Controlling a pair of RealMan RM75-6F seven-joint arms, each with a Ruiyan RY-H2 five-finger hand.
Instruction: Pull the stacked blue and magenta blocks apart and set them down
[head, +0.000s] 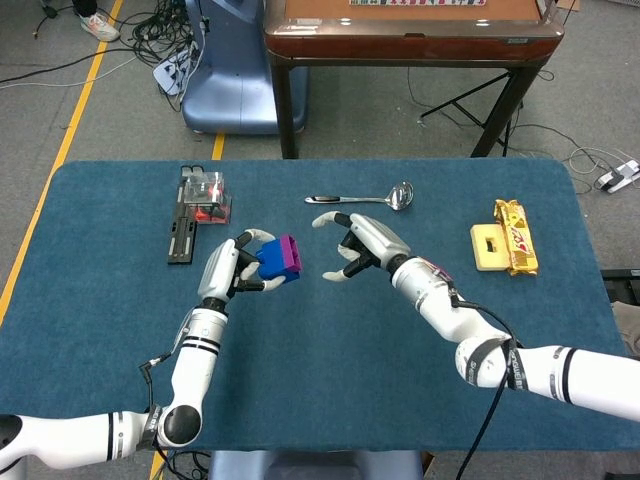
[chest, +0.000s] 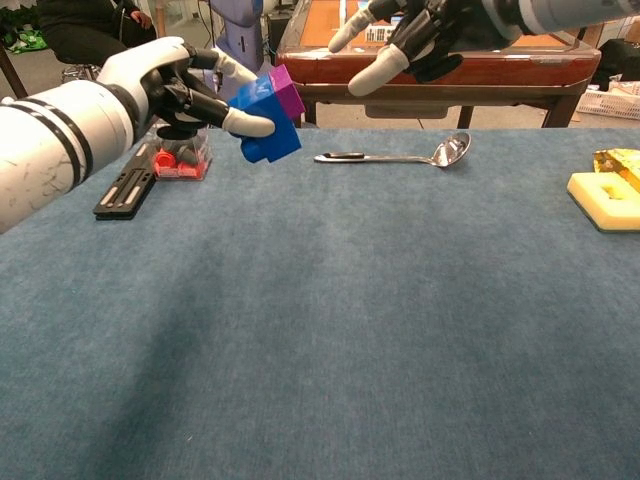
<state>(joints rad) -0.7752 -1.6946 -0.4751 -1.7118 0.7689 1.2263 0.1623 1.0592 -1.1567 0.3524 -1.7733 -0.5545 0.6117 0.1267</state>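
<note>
The left robot hand (head: 228, 272) (chest: 168, 85) holds the stacked blocks raised above the table (head: 330, 400) (chest: 350, 330), over its left-centre area. Its fingers wrap the blue block (head: 270, 266) (chest: 262, 122). The magenta block (head: 289, 255) (chest: 289, 92) is attached to the blue block on the side facing the right robot hand, and the stack is tilted.

The right robot hand (head: 358, 243) (chest: 420, 35) is also raised, just beside the stack, not touching it. Its fingers are spread and it holds nothing.

On the table, a spoon (head: 360, 198) (chest: 395, 156) lies behind the right robot hand. A clear box with red contents (head: 205, 192) (chest: 180, 155) and a black bar (head: 181, 232) (chest: 125, 188) lie at the far left. A yellow block (head: 487, 246) (chest: 605, 200) and a gold packet (head: 517, 236) (chest: 620, 160) lie at the right.
</note>
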